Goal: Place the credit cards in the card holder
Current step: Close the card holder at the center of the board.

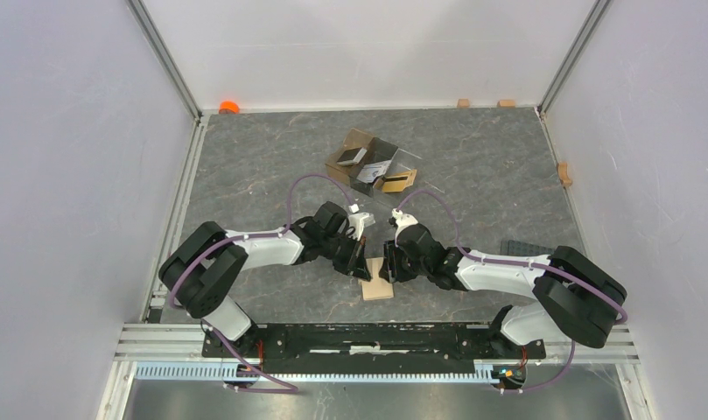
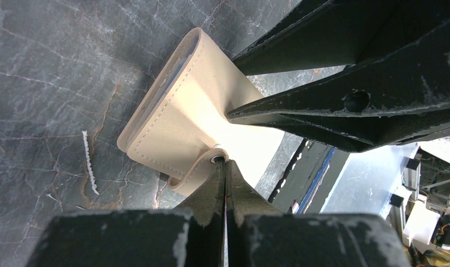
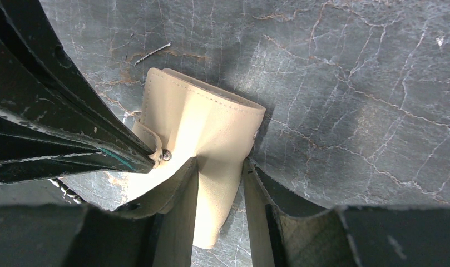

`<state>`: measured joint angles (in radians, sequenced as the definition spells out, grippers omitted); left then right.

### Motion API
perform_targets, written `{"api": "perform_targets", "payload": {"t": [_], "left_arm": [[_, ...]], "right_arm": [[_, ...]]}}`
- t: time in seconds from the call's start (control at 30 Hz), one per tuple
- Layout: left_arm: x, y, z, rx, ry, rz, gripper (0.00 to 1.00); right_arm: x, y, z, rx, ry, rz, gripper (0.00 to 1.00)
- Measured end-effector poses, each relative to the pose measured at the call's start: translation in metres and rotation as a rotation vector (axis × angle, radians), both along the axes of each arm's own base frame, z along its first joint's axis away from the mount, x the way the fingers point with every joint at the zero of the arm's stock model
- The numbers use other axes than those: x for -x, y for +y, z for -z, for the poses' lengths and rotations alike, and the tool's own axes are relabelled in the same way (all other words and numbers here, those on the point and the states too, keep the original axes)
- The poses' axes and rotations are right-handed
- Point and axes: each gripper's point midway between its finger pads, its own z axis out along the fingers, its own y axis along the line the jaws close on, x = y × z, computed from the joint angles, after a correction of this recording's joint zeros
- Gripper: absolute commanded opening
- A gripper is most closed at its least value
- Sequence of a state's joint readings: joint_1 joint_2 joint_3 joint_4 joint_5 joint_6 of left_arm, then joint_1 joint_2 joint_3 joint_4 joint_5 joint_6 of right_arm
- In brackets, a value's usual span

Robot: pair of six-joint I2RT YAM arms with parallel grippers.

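Note:
The tan card holder point(image 1: 378, 284) lies on the grey mat between the two arms, partly lifted. My left gripper point(image 2: 224, 162) is shut on its snap tab point(image 2: 196, 173), right at the metal stud. My right gripper point(image 3: 221, 167) is shut on the card holder's body point(image 3: 206, 122), with the leather bulging up between its fingers. In the top view the left gripper point(image 1: 361, 261) and the right gripper point(image 1: 392, 261) meet just above the holder. The credit cards point(image 1: 374, 166) lie in the clear box farther back: dark, silver-grey and orange-gold ones.
The clear brown-tinted divided box point(image 1: 359, 140) sits behind the arms at mid-table. A dark flat plate point(image 1: 525, 248) lies at the right. Small wooden blocks point(image 1: 463, 102) and an orange object point(image 1: 228, 107) line the back edge. White walls enclose the table.

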<state>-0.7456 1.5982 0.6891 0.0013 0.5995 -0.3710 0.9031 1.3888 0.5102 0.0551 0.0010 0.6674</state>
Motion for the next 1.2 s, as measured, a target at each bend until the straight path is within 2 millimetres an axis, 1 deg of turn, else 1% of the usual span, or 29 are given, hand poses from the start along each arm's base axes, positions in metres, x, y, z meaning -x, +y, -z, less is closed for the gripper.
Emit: {"api": "perform_targets", "payload": {"t": [1.0, 1.2], "left_arm": [[-0.0003, -0.0037, 0.0013, -0.009, 0.021, 0.015, 0.02], [0.0003, -0.0093, 0.0043, -0.016, 0.026, 0.028, 0.02]], "right_arm": [[0.0002, -0.0001, 0.0002, -0.001, 0.0, 0.0, 0.4], [0.0001, 0.0, 0.0002, -0.001, -0.001, 0.0, 0.4]]}}
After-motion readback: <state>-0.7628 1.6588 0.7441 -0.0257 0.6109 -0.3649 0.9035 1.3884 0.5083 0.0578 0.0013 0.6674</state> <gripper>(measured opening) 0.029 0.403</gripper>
